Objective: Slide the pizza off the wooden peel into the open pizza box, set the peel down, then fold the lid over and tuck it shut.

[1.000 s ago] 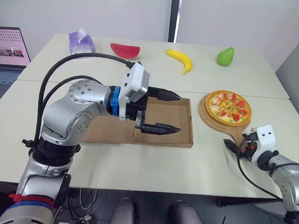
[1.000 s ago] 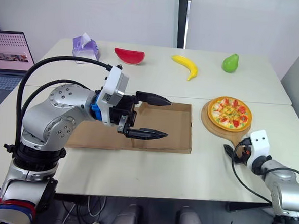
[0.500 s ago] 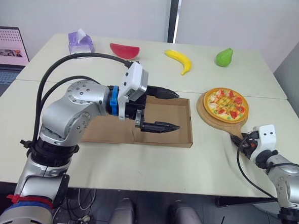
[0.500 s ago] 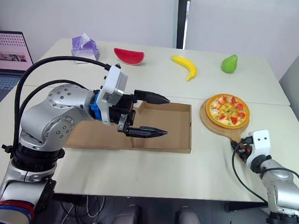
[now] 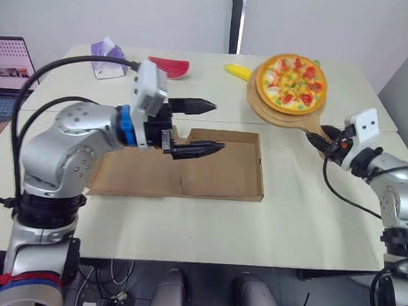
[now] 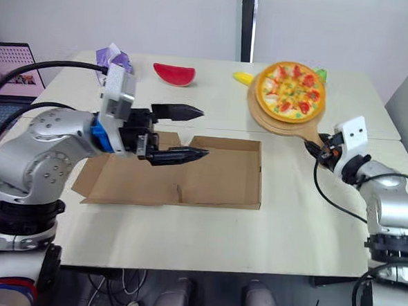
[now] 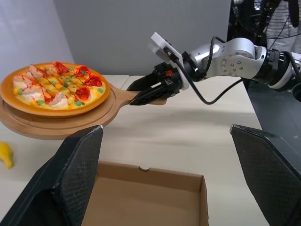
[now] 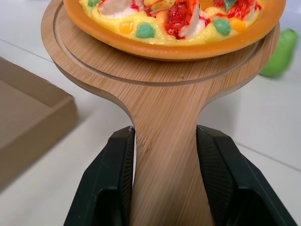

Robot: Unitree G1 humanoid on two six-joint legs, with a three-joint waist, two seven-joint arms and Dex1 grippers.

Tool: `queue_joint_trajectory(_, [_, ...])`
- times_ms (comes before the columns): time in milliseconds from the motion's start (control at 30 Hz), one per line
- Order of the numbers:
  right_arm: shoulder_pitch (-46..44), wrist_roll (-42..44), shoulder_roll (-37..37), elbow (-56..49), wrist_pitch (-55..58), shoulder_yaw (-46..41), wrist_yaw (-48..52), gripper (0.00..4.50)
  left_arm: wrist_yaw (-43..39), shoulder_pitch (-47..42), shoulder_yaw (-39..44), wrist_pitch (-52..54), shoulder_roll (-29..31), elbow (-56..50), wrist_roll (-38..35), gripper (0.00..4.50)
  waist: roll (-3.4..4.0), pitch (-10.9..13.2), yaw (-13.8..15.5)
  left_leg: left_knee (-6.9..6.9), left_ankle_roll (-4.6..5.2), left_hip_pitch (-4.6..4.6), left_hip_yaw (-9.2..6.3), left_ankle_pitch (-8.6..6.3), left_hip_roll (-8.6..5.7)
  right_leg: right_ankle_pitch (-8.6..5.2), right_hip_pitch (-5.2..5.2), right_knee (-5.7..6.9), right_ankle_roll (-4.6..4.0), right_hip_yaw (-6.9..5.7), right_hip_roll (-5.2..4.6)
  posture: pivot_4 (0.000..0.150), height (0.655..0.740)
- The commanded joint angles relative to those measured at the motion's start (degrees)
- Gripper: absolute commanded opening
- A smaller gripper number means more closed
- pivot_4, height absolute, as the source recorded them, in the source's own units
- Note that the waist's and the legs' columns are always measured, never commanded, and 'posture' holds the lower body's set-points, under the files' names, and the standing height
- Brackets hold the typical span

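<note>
Eye views: a cream table before a white wall, laptop at 9 o'clock; the pizza rides the lifted wooden peel at 1 o'clock, beyond the open pizza box. Left wrist view: left gripper spread wide over the box. Right wrist view: right gripper pinches the peel's handle, pizza just ahead.

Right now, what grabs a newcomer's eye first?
The pizza on the wooden peel, held in the air beyond the box's right end by the right gripper, which is clamped on the peel's handle. Next, the left gripper hanging open above the open pizza box at mid-table.
</note>
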Motion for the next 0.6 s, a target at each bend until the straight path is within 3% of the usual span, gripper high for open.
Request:
queue_joint_trajectory(33, [-5.5, 0.5, -1.3, 0.4, -3.8, 1.5, 5.7, 1.69, 1.1, 3.0, 6.0, 2.1, 3.6, -3.6, -2.9, 4.50, -0.01, 0.0, 0.1, 0.00, 0.00, -0.01, -0.02, 0.00, 0.00, 0.00, 0.00, 0.00, 0.00, -0.03, 0.00, 0.150, 0.7400])
queue_joint_trajectory(367, [-7.9, -2.1, 1.3, 4.1, -16.4, 5.9, 12.5, 1.69, 6.4, 16.2, 19.9, 10.9, 11.4, -11.5, -12.0, 4.50, -0.10, 0.1, 0.6, 0.05, 0.00, -0.13, -0.06, 0.00, 0.03, 0.00, -0.08, 0.01, 0.00, -0.10, -0.04, 0.150, 0.7400])
queue_joint_trajectory(600, [-7.3, -6.0, 3.0, 6.8, -26.0, 7.7, 12.5, 1.69, 9.1, 17.3, 20.4, 10.8, 12.2, -13.0, -13.6, 4.50, -0.11, 0.1, 0.6, 0.05, 0.00, -0.12, -0.08, 0.00, 0.02, 0.00, -0.06, 0.02, 0.00, -0.12, -0.05, 0.150, 0.7400])
